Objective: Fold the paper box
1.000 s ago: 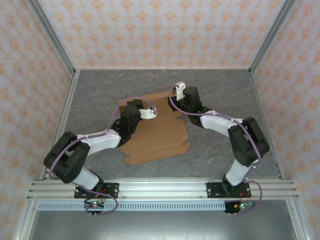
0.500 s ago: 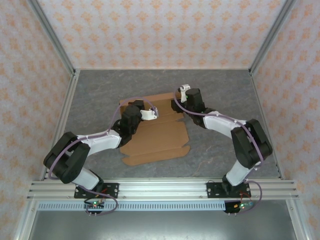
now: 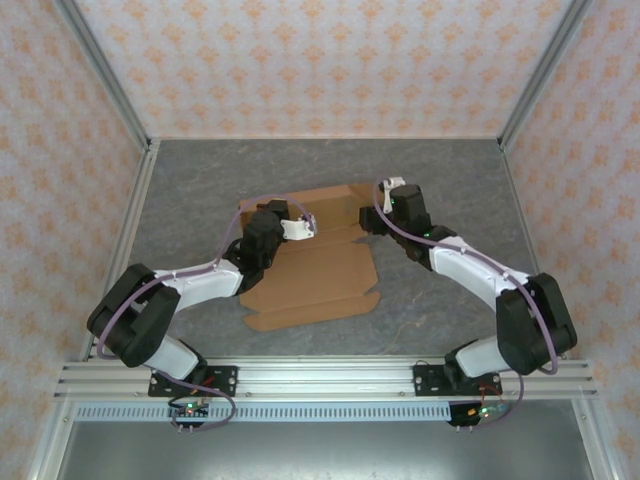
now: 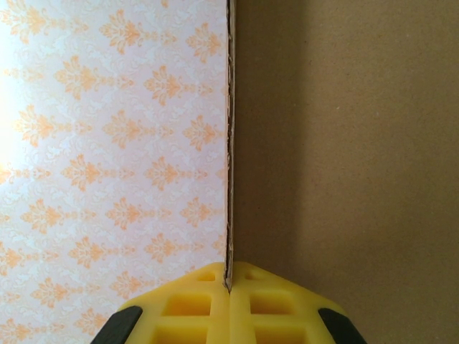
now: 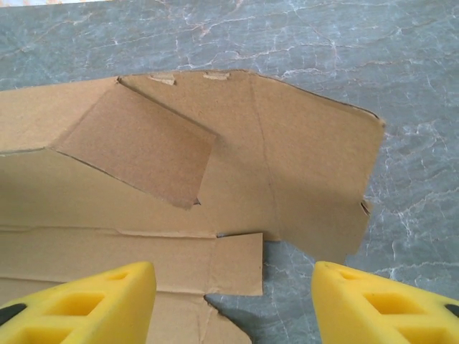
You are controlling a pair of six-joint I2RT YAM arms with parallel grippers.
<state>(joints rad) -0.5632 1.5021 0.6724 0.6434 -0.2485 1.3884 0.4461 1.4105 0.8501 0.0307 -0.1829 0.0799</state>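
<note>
The paper box is a flat brown die-cut cardboard sheet in the middle of the grey table. My left gripper is at its far left part, shut on the edge of a raised panel. In the left wrist view the yellow fingers pinch that thin cardboard edge, and the panel stands upright on the right. My right gripper is open just off the sheet's far right corner. Its fingers are spread wide above a small tab and a half-lifted flap, holding nothing.
The grey stone-patterned table is enclosed by orange-patterned walls with metal posts at the corners. An aluminium rail carrying both arm bases runs along the near edge.
My right gripper has opened, let go of the far right cardboard flap and drawn back to the right. The left gripper has kept its grip and place.
</note>
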